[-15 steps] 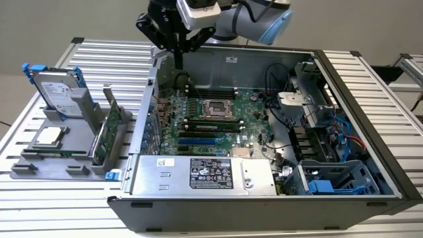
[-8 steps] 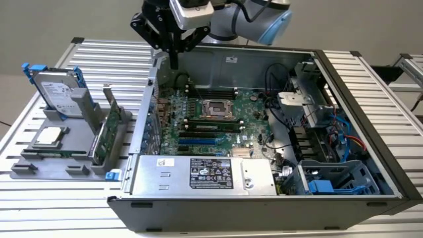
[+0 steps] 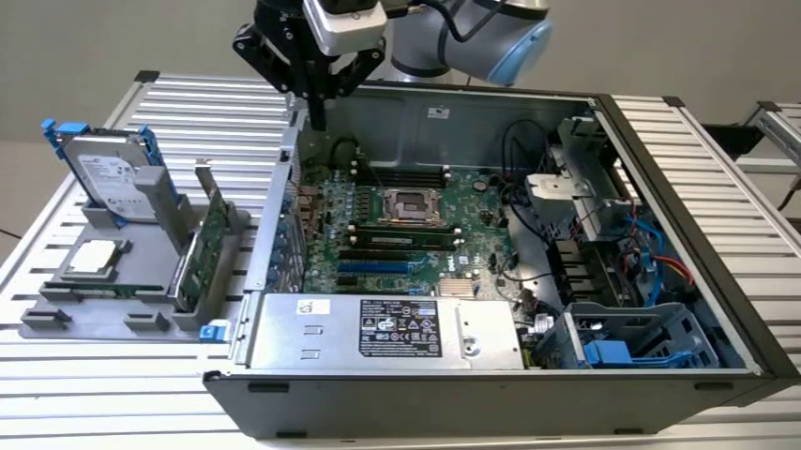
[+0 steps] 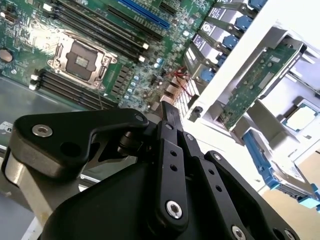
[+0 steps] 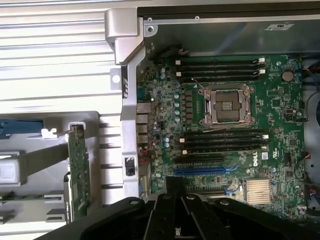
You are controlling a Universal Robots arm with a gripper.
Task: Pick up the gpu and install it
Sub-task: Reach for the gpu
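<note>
I see the gpu upright in its gray rack, not yet picked. My gripper hangs closed and empty above the computer case wall.

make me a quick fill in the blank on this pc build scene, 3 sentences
1. The gpu stands on edge in the grey holder, ___ the computer case.
2. The gripper, jaws shut, hangs above the case's edge and holds ___.
3. The hard drive beside the gpu has ___ rails.
Missing words: outside; nothing; blue.
</note>
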